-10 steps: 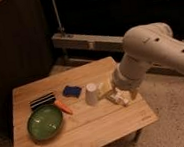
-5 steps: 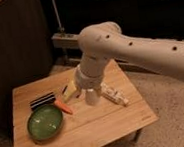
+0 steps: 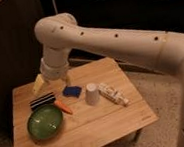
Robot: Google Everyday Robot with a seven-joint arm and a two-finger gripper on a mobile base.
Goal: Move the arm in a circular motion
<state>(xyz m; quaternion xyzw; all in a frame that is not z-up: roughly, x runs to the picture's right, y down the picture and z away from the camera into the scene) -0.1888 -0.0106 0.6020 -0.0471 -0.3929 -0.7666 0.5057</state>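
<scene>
Arm (image 3: 116,39) mid-circle over bench (image 3: 102,128)
Pincer (image 3: 52,83) hangs upper left of centre, spread wide, empty, just above the striped block (image 3: 42,100); dipping lower risks clipping it or the white cup (image 3: 91,93).

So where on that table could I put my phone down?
The table is bare along the front right, before the white cup and packet, and at the back right corner. The left is crowded: green bowl, carrot, striped block, blue block, with the gripper hanging over the last two.
</scene>
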